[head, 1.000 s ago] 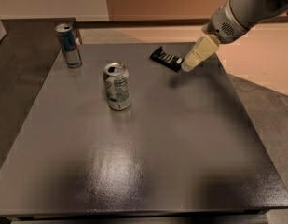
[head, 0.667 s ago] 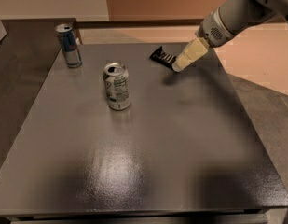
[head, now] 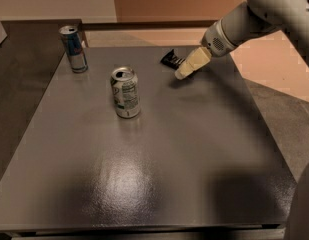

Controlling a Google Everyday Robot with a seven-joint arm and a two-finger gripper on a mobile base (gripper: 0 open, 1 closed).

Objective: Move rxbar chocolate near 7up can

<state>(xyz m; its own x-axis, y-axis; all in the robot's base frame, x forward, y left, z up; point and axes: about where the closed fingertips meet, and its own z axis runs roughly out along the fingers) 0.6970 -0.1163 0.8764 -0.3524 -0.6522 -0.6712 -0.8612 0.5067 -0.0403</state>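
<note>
The rxbar chocolate (head: 170, 59) is a small black wrapper lying flat near the far edge of the grey table, right of centre. The gripper (head: 185, 70) with cream fingers hangs from the arm coming in from the upper right; its tips sit right at the bar's right end, partly covering it. The 7up can (head: 125, 92) stands upright, white and silver with green print, left of centre and well to the front left of the bar.
A taller slim blue-and-silver can (head: 74, 49) stands at the far left corner of the grey table (head: 159, 159). A darker counter lies to the left, tan floor beyond the table's right edge. The arm's white body (head: 274, 9) fills the upper right.
The gripper has moved left and down along the table's far side, coming over the bar's right end. The bar and both cans have stayed in place.
</note>
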